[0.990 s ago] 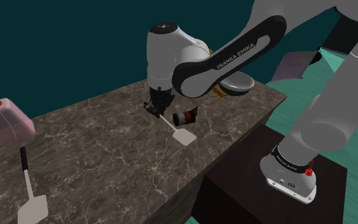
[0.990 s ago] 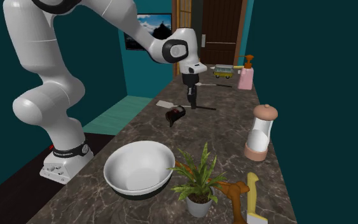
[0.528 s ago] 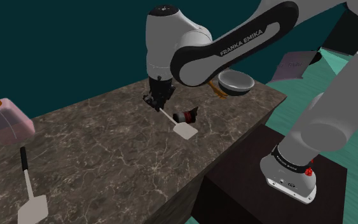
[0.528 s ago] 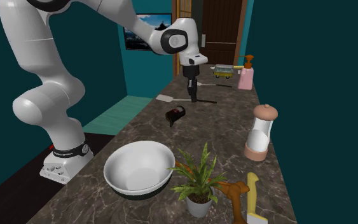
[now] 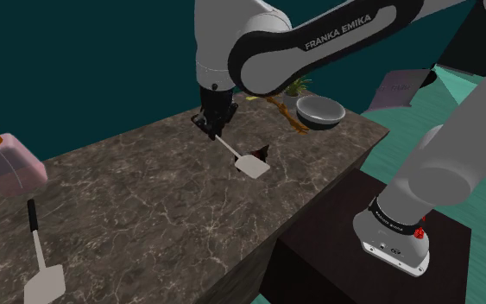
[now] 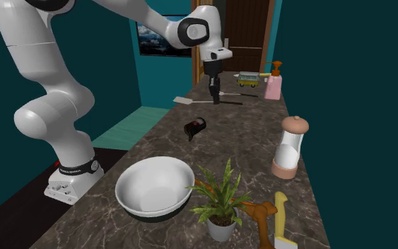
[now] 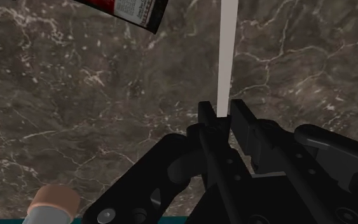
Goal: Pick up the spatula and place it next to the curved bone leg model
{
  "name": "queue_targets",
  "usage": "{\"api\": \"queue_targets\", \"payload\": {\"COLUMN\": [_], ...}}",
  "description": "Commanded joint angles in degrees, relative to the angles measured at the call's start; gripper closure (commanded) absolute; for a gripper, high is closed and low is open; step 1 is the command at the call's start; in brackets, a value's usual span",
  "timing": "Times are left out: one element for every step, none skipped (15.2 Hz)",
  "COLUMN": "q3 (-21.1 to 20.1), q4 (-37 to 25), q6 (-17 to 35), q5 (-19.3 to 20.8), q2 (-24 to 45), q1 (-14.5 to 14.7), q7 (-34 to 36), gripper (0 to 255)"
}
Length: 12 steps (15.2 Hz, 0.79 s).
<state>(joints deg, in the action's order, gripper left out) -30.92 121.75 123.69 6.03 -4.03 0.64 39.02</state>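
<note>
1. Clamping the spatula point(image 5: 251, 164) by its thin white shaft, the gripper point(image 5: 215, 131) had its jaws clenched on the tool, with the fingers point(image 7: 241, 118) pressing either side of the shaft. The grip sat partway along, so the white blade stuck out to one side of the jaws and the dark handle to the other.
2. The tool hung just below the jaws, clear of the counter point(image 5: 146, 207). I judged it lifted for carrying.
3. To one side of the shaft, a little out from the jaws, a dark bottle point(image 6: 195, 128) lay on its side. It looked the nearest thing to snag.
4. Well away from the jaws, beside a white bowl point(image 6: 155, 187) and a potted plant point(image 6: 220, 198), lay the bone leg model point(image 6: 262, 214), as I took the brown curved piece to be.
5. Bare marble ran from under the jaws toward the grinder point(image 6: 290, 146), which seemed the roomier lane. The blade pointed at the counter's stand-side edge, so any swing there would need care.
</note>
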Motion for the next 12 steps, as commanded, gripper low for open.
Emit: {"api": "queue_targets", "payload": {"q3": [0.2, 0.2, 0.3, 0.3, 0.3, 0.4, 0.4, 0.5, 0.5, 1.4, 2.3, 3.2], "q4": [-0.7, -1.3, -1.8, -2.3, -2.9, -3.5, -4.1, -4.7, -4.9, -2.9, -0.9, 1.0], "q6": [-1.4, -2.1, -2.9, -3.6, -4.4, -5.1, -5.9, -6.6, -7.0, -6.6, -6.2, -6.0], "q5": [-0.6, -0.8, -1.0, -1.2, -1.4, -1.5, -1.7, -1.8, -1.9, -3.0, -4.1, -5.0], "q2": [-0.8, -1.1, -1.3, -1.6, -1.8, -2.0, -2.2, -2.4, -2.5, -4.5, -6.5, -8.4], "q1": [0.0, 0.0, 0.0, 0.0, 0.0, 0.0, 0.0, 0.0, 0.0, -0.4, -0.7, -0.9], "q7": [-0.6, -0.8, -1.0, -1.2, -1.4, -1.6, -1.8, -1.9, -2.0, -3.7, -5.4, -7.1], "gripper": [255, 255, 255, 255, 255, 255, 255, 255, 255, 255, 255, 255]}}
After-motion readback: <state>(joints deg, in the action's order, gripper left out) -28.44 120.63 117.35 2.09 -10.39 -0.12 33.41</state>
